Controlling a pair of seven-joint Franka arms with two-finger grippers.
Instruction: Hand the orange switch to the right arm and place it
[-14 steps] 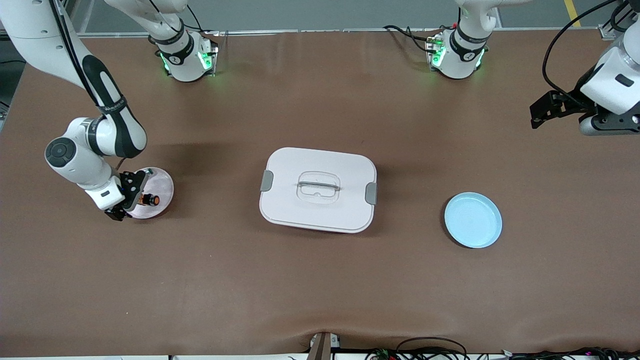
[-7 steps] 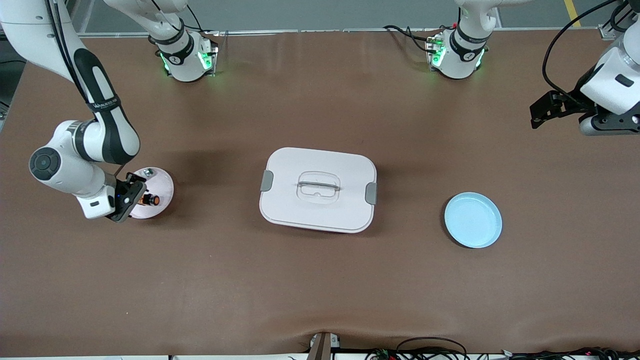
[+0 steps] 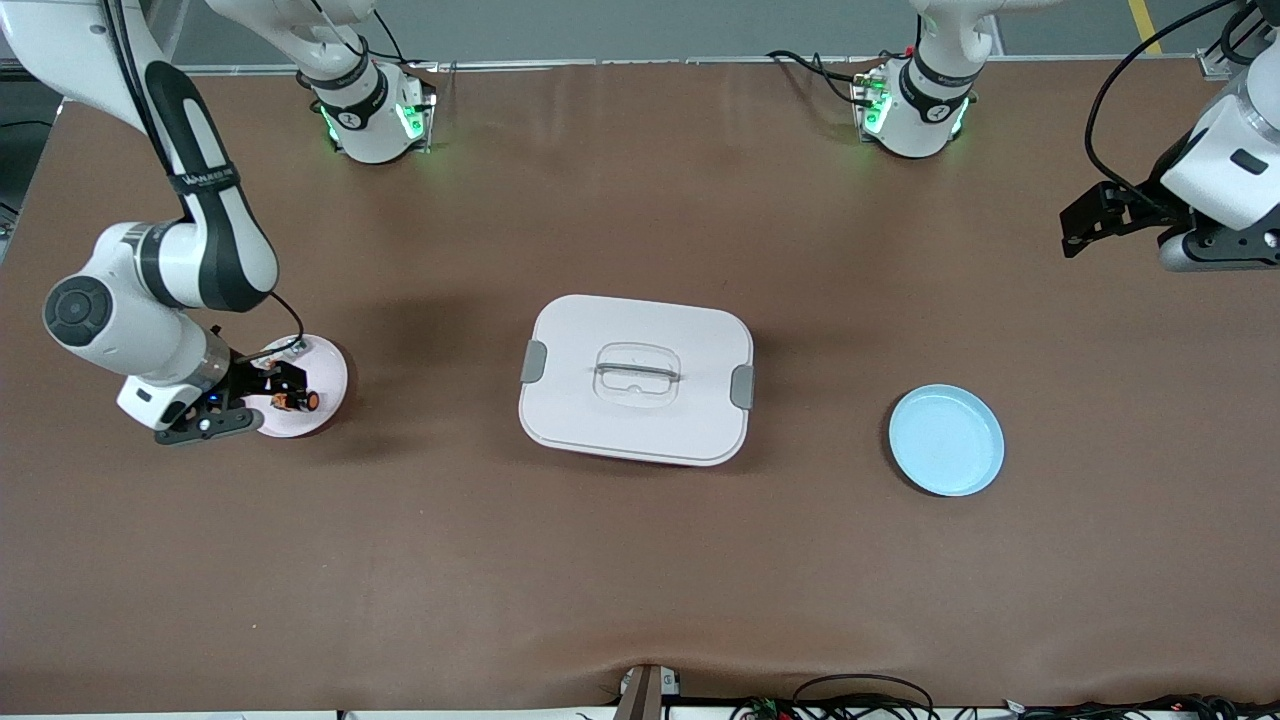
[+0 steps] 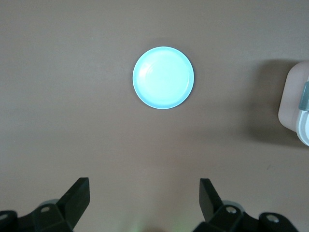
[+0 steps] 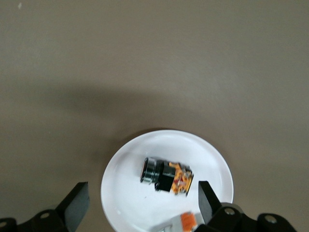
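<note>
The orange switch (image 3: 298,401) lies on its side on a small pale pink plate (image 3: 327,372) toward the right arm's end of the table. In the right wrist view the switch (image 5: 167,176) shows a black body, a silvery ring and an orange end, on the white-looking plate (image 5: 126,195). My right gripper (image 3: 262,400) hangs low over the plate's edge, open; its fingers stand wide, one beside the plate and one over it, apart from the switch, and the right gripper (image 5: 142,202) is empty. My left gripper (image 3: 1085,225) waits in the air at the left arm's end of the table, and the left gripper (image 4: 144,194) is open and empty.
A small silvery part with orange (image 5: 186,222) lies on the same plate (image 3: 297,347). A white lidded box (image 3: 636,378) with grey clips sits mid-table. A light blue plate (image 3: 946,440) lies toward the left arm's end, and the left wrist view shows this blue plate (image 4: 163,78) too.
The right arm's wrist has swung away from the box and turned, so the gripper now points across the plate toward the switch. The switch and the left arm have not moved.
</note>
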